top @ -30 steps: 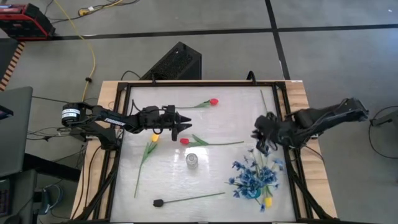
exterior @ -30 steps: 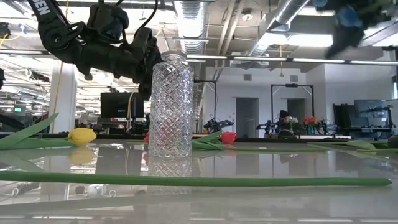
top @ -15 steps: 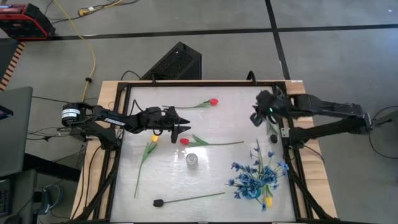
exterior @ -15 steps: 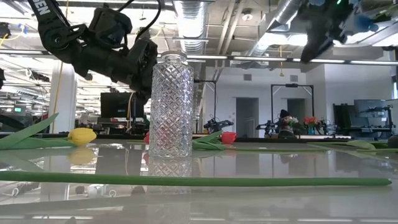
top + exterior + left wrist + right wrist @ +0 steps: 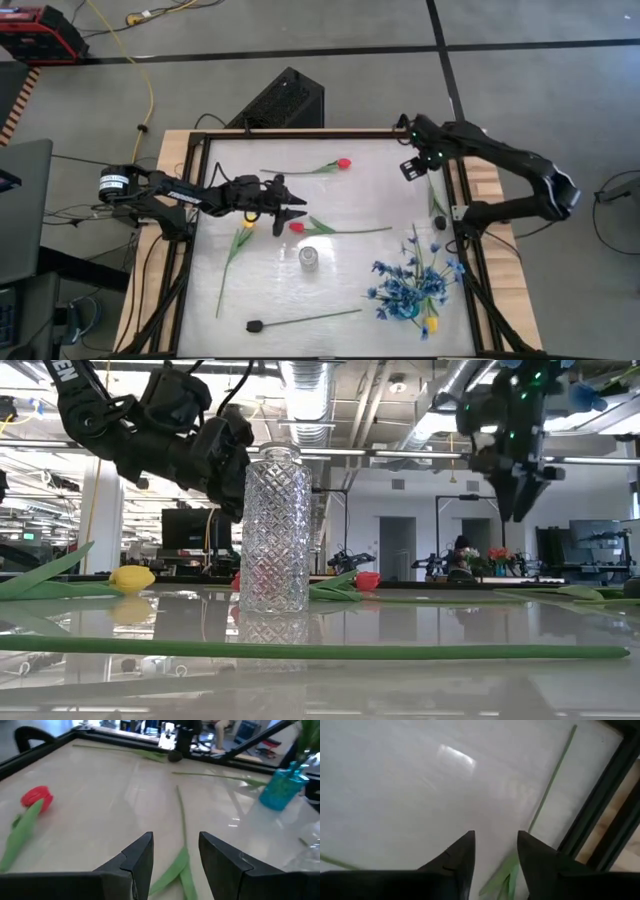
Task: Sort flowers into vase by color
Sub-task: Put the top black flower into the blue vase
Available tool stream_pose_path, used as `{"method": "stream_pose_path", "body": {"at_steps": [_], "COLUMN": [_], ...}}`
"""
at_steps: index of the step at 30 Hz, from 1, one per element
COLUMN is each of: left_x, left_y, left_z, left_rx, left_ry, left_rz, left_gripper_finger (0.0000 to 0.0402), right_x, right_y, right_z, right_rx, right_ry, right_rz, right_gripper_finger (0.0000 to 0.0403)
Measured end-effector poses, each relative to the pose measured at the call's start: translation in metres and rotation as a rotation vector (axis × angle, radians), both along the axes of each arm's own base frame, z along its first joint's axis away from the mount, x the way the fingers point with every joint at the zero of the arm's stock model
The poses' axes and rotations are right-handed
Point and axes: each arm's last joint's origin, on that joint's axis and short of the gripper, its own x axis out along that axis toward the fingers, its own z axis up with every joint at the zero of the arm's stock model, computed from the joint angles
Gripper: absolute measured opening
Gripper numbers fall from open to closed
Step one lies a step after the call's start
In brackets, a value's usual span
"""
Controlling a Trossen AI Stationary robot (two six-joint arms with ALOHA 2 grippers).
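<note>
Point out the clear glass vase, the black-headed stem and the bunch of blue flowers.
clear glass vase [image 5: 274,530]: low view, middle of its cut-pattern body.
black-headed stem [image 5: 256,325]: high view, on the black head at the stem's end.
bunch of blue flowers [image 5: 408,287]: high view, centre of the blossoms.

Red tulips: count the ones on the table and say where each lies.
2. One red tulip lies near the table's far edge; the other red tulip lies mid-table, just beyond the glass vase, by the left gripper. Others may be hidden.

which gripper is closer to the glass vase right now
Left. The left gripper hovers just beside the glass vase, above the red tulip; the right gripper is off at the table's far-right edge.
</note>
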Motion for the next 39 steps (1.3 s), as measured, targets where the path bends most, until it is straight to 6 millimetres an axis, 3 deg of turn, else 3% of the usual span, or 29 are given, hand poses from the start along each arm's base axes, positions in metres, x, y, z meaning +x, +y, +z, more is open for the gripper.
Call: {"method": "stream_pose_path", "body": {"at_steps": [6, 16, 22, 32, 39], "left_x": [0.001, 0.001, 0.001, 0.001, 0.001], "left_y": [-0.003, -0.004, -0.004, -0.004, -0.004], "left_z": [0.003, 0.002, 0.002, 0.002, 0.002], "left_rx": [0.020, 0.016, 0.033, 0.034, 0.035], "left_ry": [-0.031, -0.022, -0.017, -0.019, -0.024], "left_rz": [-0.033, -0.042, -0.046, -0.046, -0.046], "left_gripper_finger": [0.0145, 0.0145, 0.0145, 0.0145, 0.0145], "right_x": [0.003, -0.015, -0.011, -0.008, -0.011], "right_y": [-0.027, -0.074, -0.077, -0.073, -0.051], "right_z": [-0.022, -0.079, -0.095, -0.097, -0.118], "right_rx": [0.046, 0.265, 0.311, 0.290, 0.298], "right_ry": [0.071, 0.147, 0.178, 0.255, 0.373], "right_rz": [-0.011, -0.130, -0.085, -0.097, -0.047], "right_gripper_finger": [0.0206, 0.0204, 0.0203, 0.0191, 0.0175]}}
